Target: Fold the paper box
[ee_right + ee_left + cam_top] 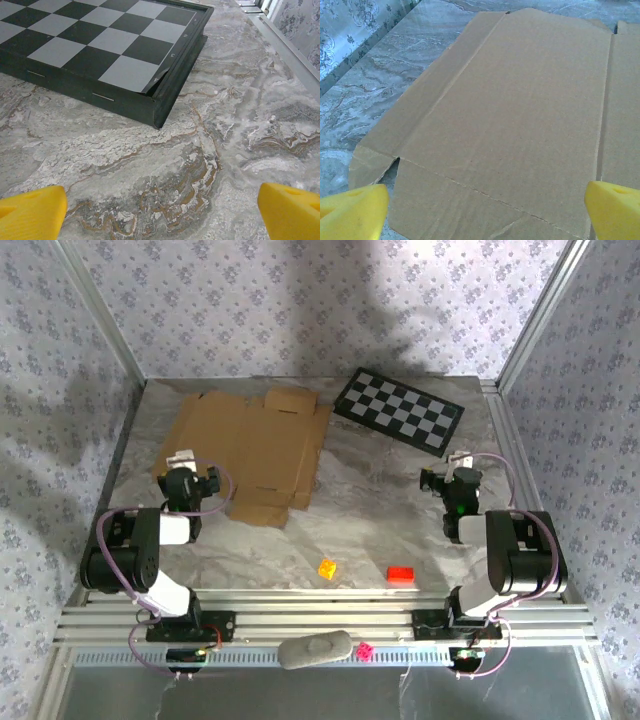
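Both grippers spread wide and empty; paper box (pixel 250 448) lying flat toward the far left corner of the worktop (pixel 360 515).

On the rails along the near edge, a grey oblong piece (pixel 315 650) with a small pink bit (pixel 365 650) just beside it. Past the rails, near the middle of the near edge, an orange block (pixel 327 567) and a red block (pixel 401 574), apart from each other. Further in on the left, the left gripper (pixel 192 476), yellow fingers (pixel 352 212) far apart, holding nothing, hovering at the near edge of the unfolded brown cardboard, creases and a small corner flap in plain sight. Opposite on the right, the right gripper (pixel 452 476), fingers (pixel 30 212) equally apart, over bare marbled surface. Farthest back, right of the cardboard and close to the far edge, a black-and-white checkered board (pixel 398 408), lying at an angle, its near corner ahead of the right gripper.
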